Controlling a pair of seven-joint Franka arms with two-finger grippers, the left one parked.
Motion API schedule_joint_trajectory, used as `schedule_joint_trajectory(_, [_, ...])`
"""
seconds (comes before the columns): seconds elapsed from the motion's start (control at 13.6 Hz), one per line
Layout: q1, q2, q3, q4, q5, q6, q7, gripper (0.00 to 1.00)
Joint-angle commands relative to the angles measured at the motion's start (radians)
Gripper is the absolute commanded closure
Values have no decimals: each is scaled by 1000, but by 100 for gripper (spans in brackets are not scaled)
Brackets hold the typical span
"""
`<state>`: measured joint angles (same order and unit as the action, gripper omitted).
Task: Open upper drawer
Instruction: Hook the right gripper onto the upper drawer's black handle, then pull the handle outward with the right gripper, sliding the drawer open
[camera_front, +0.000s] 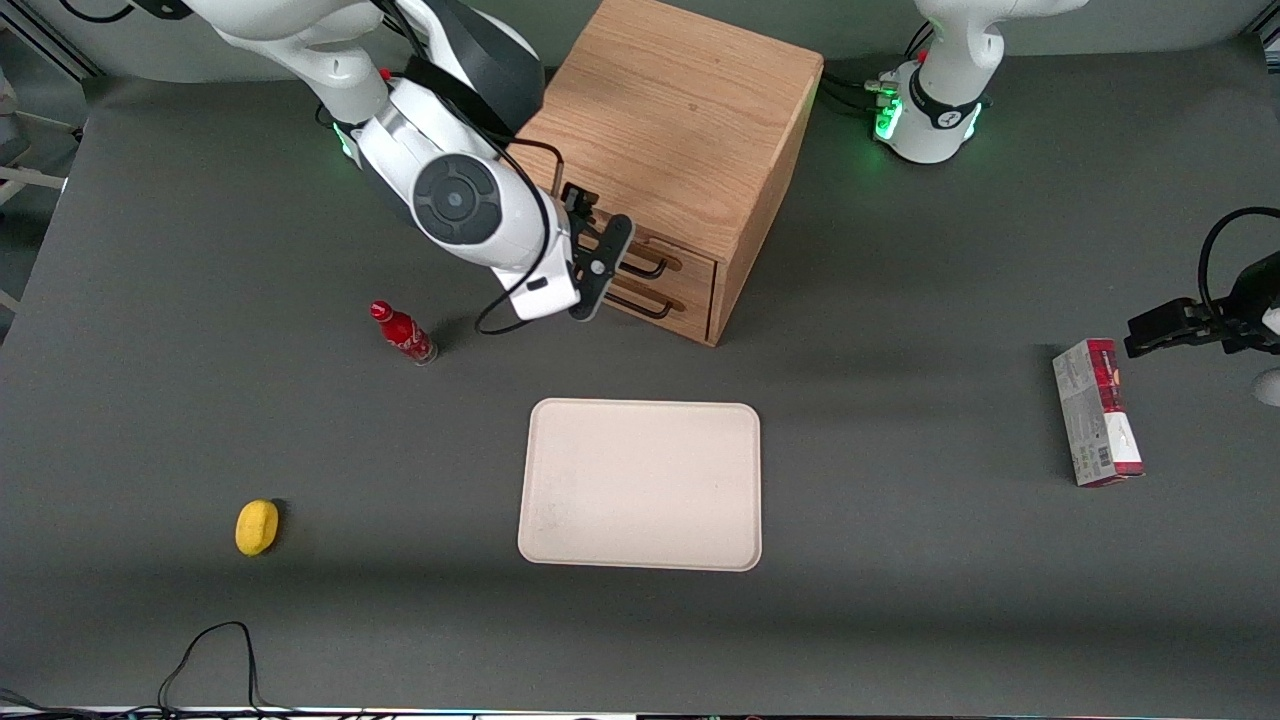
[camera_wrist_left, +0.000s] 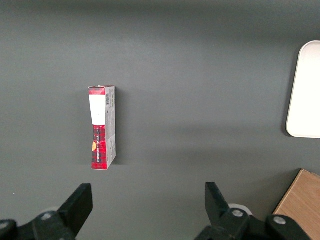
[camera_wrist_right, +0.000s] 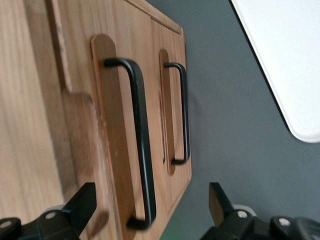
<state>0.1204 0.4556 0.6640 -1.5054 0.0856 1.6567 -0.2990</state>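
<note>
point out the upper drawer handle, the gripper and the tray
upper drawer handle (camera_wrist_right: 142, 145): right wrist view, middle of the black bar
gripper (camera_wrist_right: 150, 210): right wrist view, midway between its open fingertips
tray (camera_front: 640, 485): front view, bare middle

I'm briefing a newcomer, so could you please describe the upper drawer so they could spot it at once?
Find the wooden cabinet standing farther from the front camera than the pale tray. Its front has two matching drawers with black bar handles; the upper drawer is the higher one, just under the top, with the gripper, jaws open, at its handle.
</note>
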Motion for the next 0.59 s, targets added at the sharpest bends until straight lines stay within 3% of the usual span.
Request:
schedule_joint_trajectory(0.0, [2, 27, 6, -6, -22, 43, -12, 0])
schedule_joint_trajectory(0.51, [16, 90, 6, -7, -90, 113, -5, 0])
